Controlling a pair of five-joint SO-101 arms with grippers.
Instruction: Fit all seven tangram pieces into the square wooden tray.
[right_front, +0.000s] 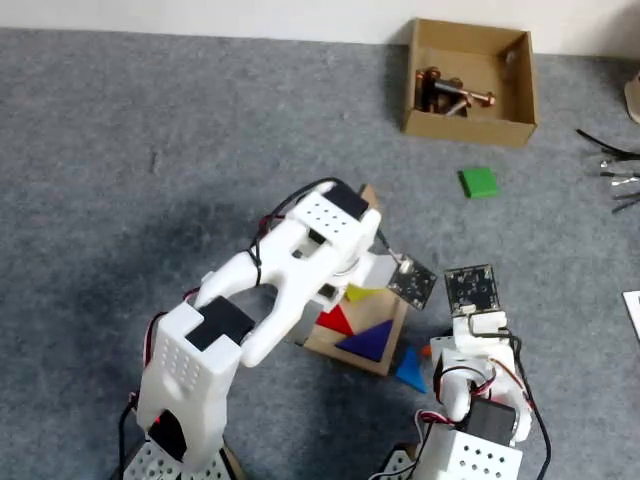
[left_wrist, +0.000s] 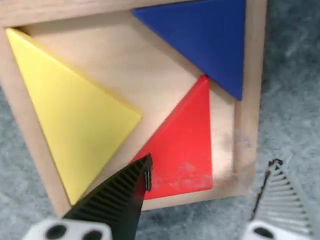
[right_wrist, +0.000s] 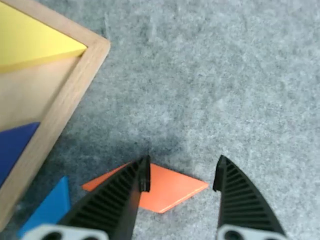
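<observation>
Jaws on both arms are spread, nothing gripped. Left jaws sit low over a corner of the wooden tray (left_wrist: 248, 125): dark tip above the red triangle (left_wrist: 185, 145), pale tip outside the rim above the grey surface (left_wrist: 295, 100). Can't tell if the dark tip touches red. Red lies flat in the tray against the rim, its apex meeting the blue triangle (left_wrist: 205, 35), which fills the next corner. Big yellow triangle (left_wrist: 65, 115) is also in the tray along the opposite rim, its point just beside red's long edge, with bare wood between the pieces. Right jaws are over the surface just outside the tray, the left finger over the middle of the orange piece (right_wrist: 170, 187), which lies flat with only its right part between the tips. Light blue triangle (right_wrist: 50, 205) lies next to orange, close to the tray's rim, outside it. Farther out, the green square (right_front: 478, 182) lies alone on the surface, well apart from the tray. Beyond it, an open cardboard box (right_front: 470, 120) holds copper-coloured metal parts.
</observation>
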